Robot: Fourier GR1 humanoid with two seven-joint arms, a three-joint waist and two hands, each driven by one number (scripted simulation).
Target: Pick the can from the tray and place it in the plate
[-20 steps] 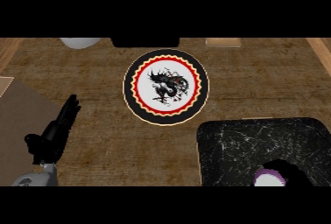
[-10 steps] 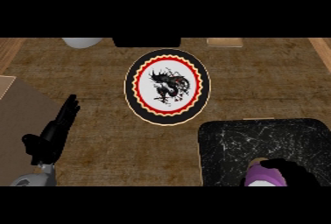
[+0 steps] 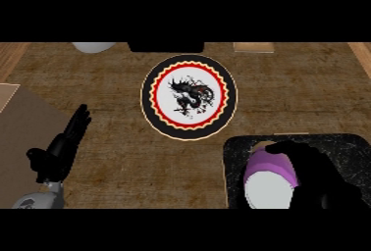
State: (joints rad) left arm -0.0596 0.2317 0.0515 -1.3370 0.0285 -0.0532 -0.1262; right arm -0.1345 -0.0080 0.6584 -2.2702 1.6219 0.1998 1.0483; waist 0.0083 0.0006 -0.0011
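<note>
The can [image 3: 270,179] is cut off at the bottom, and the right hand [image 3: 313,169] covers its right side, so no telling how far the fingers wrap. The tray [image 3: 235,162] runs off the bottom too. Up top, a pale round thing [image 3: 92,47], a dark thing [image 3: 167,46] and a tan block [image 3: 253,47] are clipped, can't tell what they are.

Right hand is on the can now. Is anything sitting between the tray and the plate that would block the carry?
Nothing visible does. The right hand curls round the can lifted above the tray, and only bare counter lies between the tray and the plate up and to the left. The left hand rests open, far off to the side.
</note>
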